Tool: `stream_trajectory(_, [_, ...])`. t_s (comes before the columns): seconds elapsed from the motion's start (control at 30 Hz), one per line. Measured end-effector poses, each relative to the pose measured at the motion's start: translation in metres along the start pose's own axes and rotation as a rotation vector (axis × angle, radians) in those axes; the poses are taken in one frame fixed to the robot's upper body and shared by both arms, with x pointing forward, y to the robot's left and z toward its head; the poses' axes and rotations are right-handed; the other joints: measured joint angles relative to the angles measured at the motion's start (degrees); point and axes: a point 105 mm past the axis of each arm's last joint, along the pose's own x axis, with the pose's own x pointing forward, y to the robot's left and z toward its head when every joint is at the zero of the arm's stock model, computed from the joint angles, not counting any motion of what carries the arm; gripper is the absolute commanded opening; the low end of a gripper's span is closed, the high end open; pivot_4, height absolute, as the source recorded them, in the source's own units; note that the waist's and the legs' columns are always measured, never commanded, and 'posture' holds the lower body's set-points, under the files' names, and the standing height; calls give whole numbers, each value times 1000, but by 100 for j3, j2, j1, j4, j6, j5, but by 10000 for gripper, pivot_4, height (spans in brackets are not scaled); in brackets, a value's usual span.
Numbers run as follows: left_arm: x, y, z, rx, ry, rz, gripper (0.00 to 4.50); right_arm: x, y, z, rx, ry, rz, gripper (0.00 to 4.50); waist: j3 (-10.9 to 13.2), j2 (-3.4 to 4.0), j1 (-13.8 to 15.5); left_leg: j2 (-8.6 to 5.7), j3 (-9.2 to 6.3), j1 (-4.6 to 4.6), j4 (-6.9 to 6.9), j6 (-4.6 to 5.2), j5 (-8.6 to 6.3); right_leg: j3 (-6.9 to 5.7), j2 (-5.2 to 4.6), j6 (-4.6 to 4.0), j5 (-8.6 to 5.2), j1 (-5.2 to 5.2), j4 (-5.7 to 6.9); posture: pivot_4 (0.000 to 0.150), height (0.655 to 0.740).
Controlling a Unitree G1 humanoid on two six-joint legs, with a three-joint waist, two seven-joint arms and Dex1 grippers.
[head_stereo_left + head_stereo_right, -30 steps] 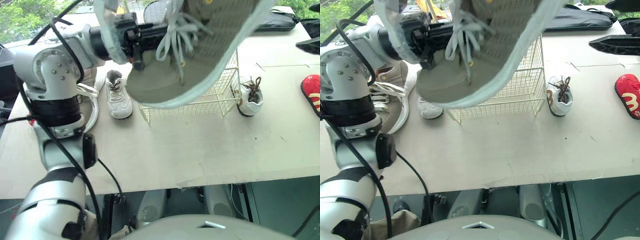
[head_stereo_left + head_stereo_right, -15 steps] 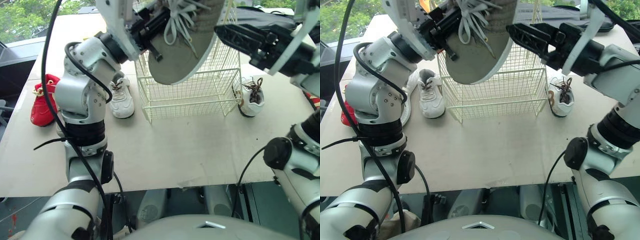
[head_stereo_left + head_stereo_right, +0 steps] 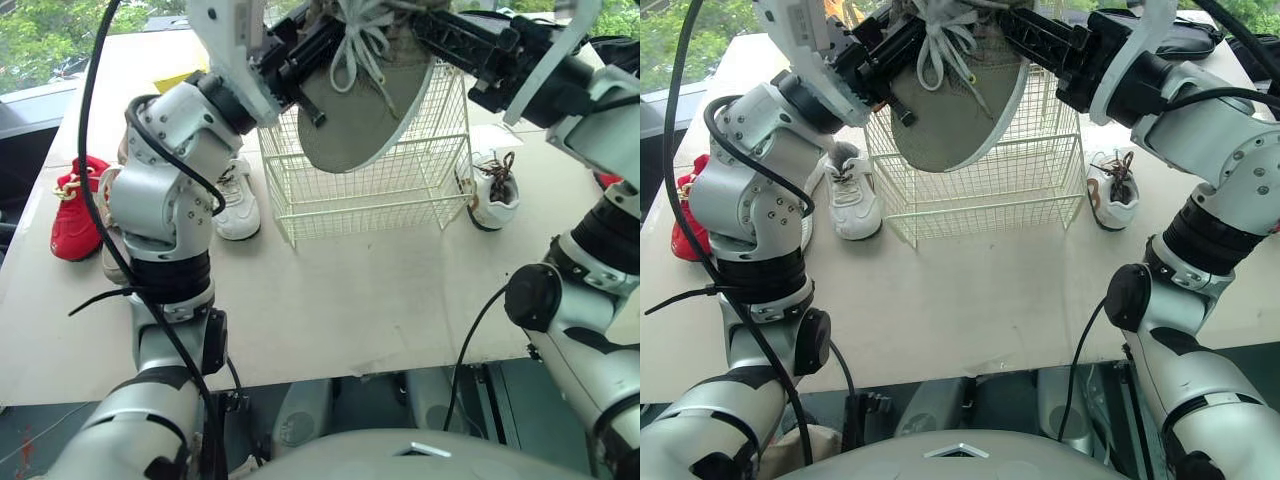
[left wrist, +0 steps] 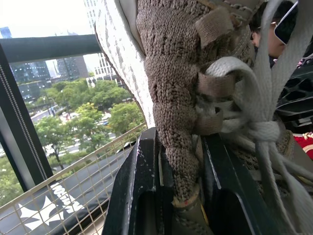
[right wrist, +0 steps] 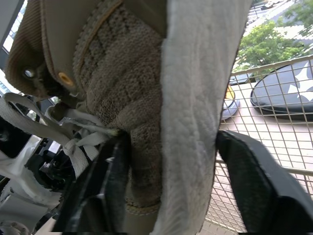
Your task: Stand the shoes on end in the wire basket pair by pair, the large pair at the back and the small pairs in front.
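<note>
We are pinching the soft knit upper of the large tan sneaker [image 3: 365,110] in the left claw [image 4: 178,144], the spread right claw [image 5: 171,142] straddling its stiffer sole.

A large shoe [image 3: 365,110] with a rough knitted khaki cloth upper, flat woven laces and a grainy white rubber sole, pinched between matt black plastic fingers [image 4: 139,196] of the left gripper [image 4: 178,142]; cream-coated metal wire basket [image 3: 370,190]; matt table [image 3: 380,300]; glossy red shoe [image 3: 75,205]
</note>
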Motion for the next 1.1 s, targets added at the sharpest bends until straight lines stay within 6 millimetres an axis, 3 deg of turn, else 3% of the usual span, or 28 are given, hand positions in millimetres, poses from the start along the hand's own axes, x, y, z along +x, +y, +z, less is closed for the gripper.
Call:
stream_trajectory(0.03, [-1,-1,-1,-9,5,-1,3306,0,-1,-2,6,4,0,8934,0,0,0,0,0,0,0,0,0,0,0,0,0,0,0,1500,7400])
stream_trajectory(0.1, [-3,-2,-5,-25,18,-6,3306,1,-3,-7,19,12,-1,4230,0,0,-1,0,0,0,0,0,0,0,0,0,0,0,1,1500,7400])
stream_trajectory(0.13, [-4,-2,-6,-34,29,-9,11244,1,-4,-9,26,14,-1,2549,0,0,-2,0,0,0,0,0,0,0,1,0,0,0,1,1500,7400])
stream_trajectory(0.2, [-7,-1,-6,-65,34,-23,16982,2,-3,-11,31,12,6,1951,0,0,-4,0,-1,0,0,0,0,0,1,0,0,0,1,1500,7400])
stream_trajectory(0.33, [-12,-6,-5,-158,65,-71,34272,1,-4,-11,11,17,5,1030,0,0,-2,0,-1,0,0,0,0,0,1,0,0,0,0,1500,7400])
stream_trajectory(0.5, [-36,-11,2,-418,169,-166,35029,-2,-8,-3,-39,2,-2,268,0,0,-36,1,-7,0,-1,0,0,-2,4,1,0,0,0,1500,7400])
stream_trajectory(0.7, [-73,-1,17,-524,251,-145,35029,-4,-22,15,-59,-29,-9,225,0,0,-96,2,-6,3,-6,0,0,-2,4,0,0,0,-2,1500,7400])
stream_trajectory(0.87, [-104,-9,5,-551,329,-73,35029,4,-13,56,-150,-124,78,34,0,0,-146,4,0,16,-35,-1,0,7,4,0,-1,0,-12,1500,7400])
stream_trajectory(1.0, [-114,-30,10,-562,240,-91,35029,17,-18,94,-382,-260,81,22,0,-1,-133,5,16,18,-39,-1,0,15,2,0,-1,-3,-17,1500,7400])
stream_trajectory(1.1, [-116,-31,18,-519,196,-76,35029,23,-22,99,-576,-297,120,5,-2,-4,-106,5,22,18,-39,-1,0,15,1,0,0,-2,-17,1500,7400])
